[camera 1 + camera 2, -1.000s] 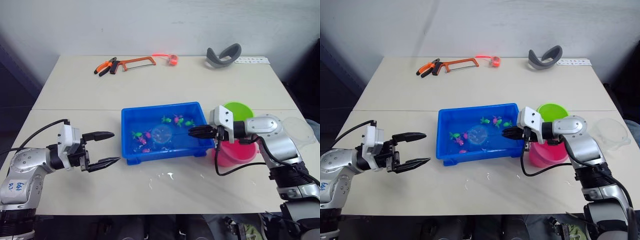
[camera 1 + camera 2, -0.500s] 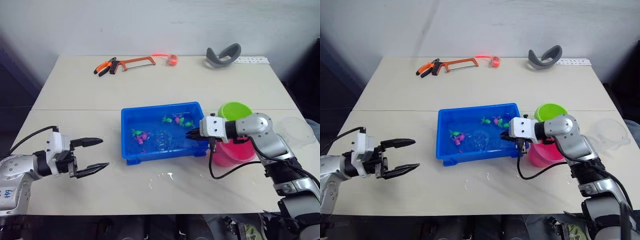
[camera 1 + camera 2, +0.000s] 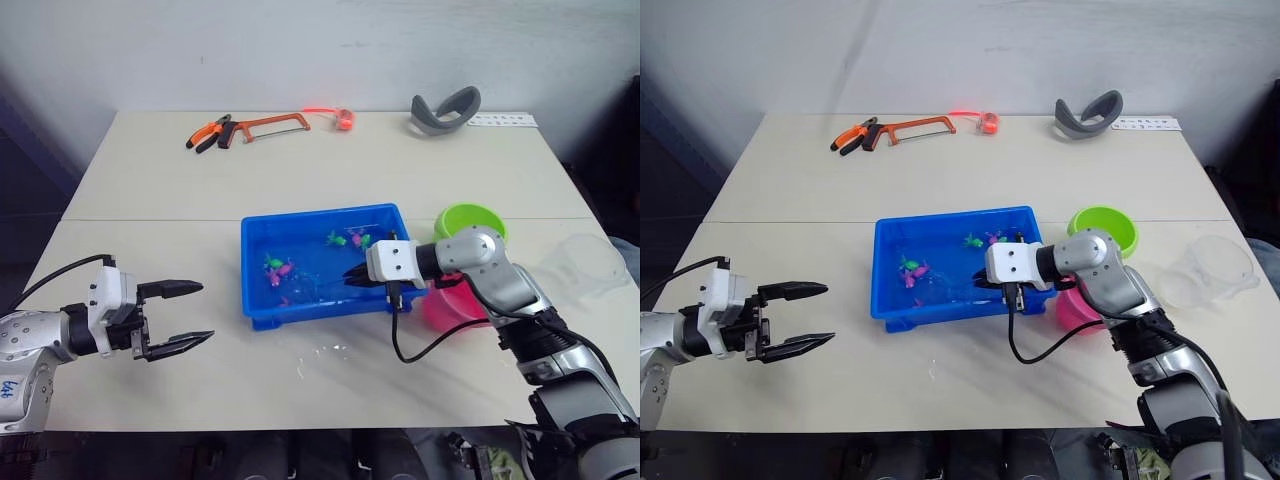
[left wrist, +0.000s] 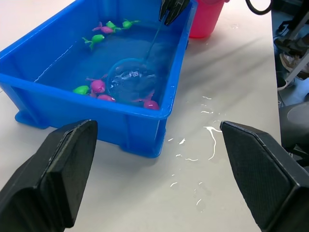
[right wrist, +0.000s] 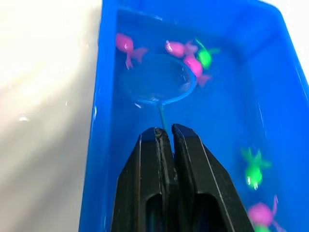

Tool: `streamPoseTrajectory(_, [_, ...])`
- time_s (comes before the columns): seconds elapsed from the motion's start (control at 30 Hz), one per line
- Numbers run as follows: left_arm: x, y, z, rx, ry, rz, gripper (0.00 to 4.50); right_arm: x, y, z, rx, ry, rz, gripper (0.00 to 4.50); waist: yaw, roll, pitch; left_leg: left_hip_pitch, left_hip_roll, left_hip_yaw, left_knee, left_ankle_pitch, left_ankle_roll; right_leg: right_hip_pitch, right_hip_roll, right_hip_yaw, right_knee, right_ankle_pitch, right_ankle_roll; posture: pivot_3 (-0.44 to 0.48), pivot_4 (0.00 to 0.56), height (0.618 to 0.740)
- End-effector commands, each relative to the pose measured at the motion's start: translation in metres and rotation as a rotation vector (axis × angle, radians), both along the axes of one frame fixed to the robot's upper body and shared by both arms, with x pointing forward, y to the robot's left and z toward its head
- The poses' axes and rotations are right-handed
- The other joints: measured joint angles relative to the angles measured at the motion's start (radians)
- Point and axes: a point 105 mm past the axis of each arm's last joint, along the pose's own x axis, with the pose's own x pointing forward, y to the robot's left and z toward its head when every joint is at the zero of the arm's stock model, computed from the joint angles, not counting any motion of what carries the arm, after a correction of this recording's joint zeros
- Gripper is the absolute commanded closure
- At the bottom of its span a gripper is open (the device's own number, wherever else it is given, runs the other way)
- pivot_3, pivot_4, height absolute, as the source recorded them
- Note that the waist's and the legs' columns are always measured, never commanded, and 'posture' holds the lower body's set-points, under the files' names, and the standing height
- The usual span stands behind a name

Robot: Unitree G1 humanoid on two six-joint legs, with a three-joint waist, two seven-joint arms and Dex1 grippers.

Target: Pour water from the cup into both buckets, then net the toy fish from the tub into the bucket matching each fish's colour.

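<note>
The blue tub (image 3: 300,308) sits mid-table, holding water and several small pink fish (image 5: 124,44) and green fish (image 5: 205,57). My right gripper (image 3: 352,277) reaches over the tub's right rim, shut on the thin handle of the net (image 5: 159,79). The net's blue hoop is dipped in the water beside two pink fish and a green one. The lime green bucket (image 3: 470,220) and the pink bucket (image 3: 445,305) stand just right of the tub, behind my right arm. The clear cup (image 3: 585,262) is at the table's right edge. My left gripper (image 3: 205,311) hovers open and empty, left of the tub.
Orange-handled pliers (image 3: 208,133), a hacksaw (image 3: 270,125), a small red item (image 3: 345,120) and a grey curved band (image 3: 447,110) lie along the table's far edge. Water drops (image 3: 325,352) are spilled in front of the tub.
My right gripper has carried the net leftward, deeper into the tub toward the pink fish. My left arm has drawn back to the left, still open.
</note>
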Motion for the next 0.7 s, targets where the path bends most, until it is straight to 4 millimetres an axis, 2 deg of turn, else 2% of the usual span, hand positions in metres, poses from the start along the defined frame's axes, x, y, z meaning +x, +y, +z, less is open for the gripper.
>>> streamPoseTrajectory(0.03, [0.0,-0.003,0.01,0.002,-0.033,-0.023,0.08,-0.002,0.007,0.01,0.05,0.016,0.019,4.5,0.0,0.0,0.0,0.0,0.0,0.0,0.0,0.0,0.0,0.0,0.0,0.0,0.0,0.0,0.0,0.0,0.15,0.74])
streamPoseTrajectory(0.33, [0.0,-0.004,0.01,0.002,-0.039,-0.021,0.08,-0.004,0.011,0.007,0.106,0.117,0.006,4.5,-0.01,0.0,0.0,0.0,0.0,0.0,0.0,0.0,0.0,0.0,0.0,0.0,0.0,0.0,0.0,0.0,0.15,0.74])
streamPoseTrajectory(0.7, [0.002,-0.005,0.01,-0.003,-0.046,-0.015,0.08,-0.002,0.007,0.02,0.189,0.176,-0.016,4.5,-0.013,0.0,0.0,0.0,0.0,0.0,0.0,0.0,0.0,0.0,0.0,0.0,0.0,0.0,0.0,0.0,0.15,0.74])
